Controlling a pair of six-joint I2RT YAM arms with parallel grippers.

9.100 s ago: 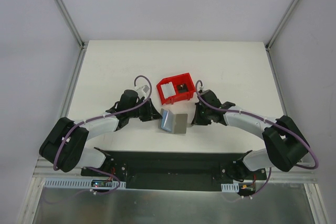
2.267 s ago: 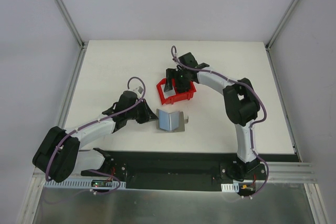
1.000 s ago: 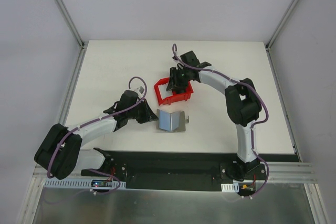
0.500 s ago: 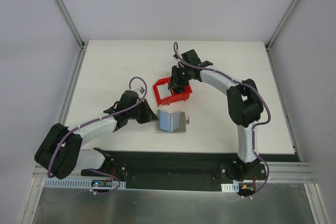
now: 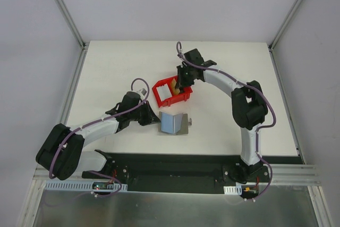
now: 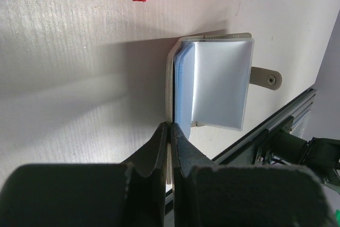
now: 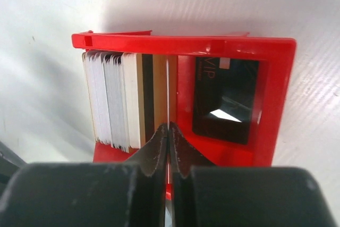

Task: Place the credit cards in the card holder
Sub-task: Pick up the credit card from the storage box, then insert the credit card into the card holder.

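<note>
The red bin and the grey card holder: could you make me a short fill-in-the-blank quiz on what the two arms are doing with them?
1. The right gripper is pinching one thin card standing inside the ____ bin.
2. The left gripper is shut on one cover of the card holder, which stands ____ like a book.
3. The black card in the bin bears the letters ____.

Missing words: red; open; VIP.

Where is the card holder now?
Top view: the card holder lies open near the centre, just below the red bin, its left edge pinched by the left gripper.
</note>
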